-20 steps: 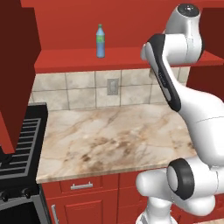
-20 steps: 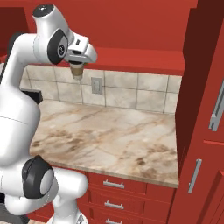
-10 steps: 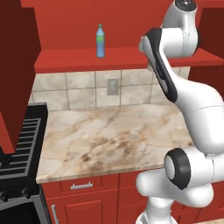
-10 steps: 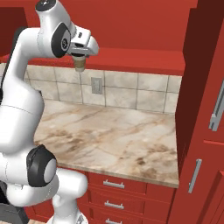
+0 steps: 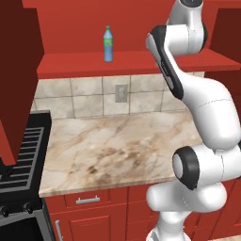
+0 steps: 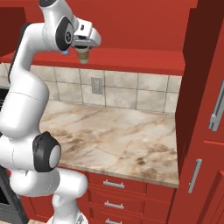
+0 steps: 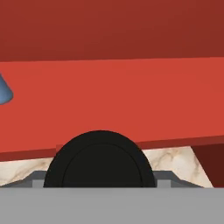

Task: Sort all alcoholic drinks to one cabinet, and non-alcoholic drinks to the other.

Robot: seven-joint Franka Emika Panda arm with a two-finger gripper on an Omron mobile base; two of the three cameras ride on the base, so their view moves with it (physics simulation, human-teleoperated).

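A short tan paper cup (image 6: 83, 57) with a dark lid (image 7: 99, 161) hangs in my gripper (image 6: 83, 51), which is shut on it just in front of the red open cabinet shelf (image 6: 135, 60), at the height of its front edge. In the hand view the shelf floor (image 7: 131, 96) spreads out behind the lid. A blue plastic bottle (image 5: 108, 44) with a green cap and label stands upright on the shelf, left of the cup; its base shows at the hand view's left edge (image 7: 3, 92). The glass bottles are out of view.
Below the shelf lies a marble counter (image 5: 113, 146) with a tiled backsplash and a wall outlet (image 5: 121, 93). A black stove (image 5: 21, 155) adjoins it on the left. Cabinet panels stand at the left (image 5: 16, 70) and right (image 6: 205, 65). Drawers (image 6: 113, 192) run under the counter.
The arm has straightened upward and lifted the cup from below the shelf edge to shelf height. The bottle has not moved.
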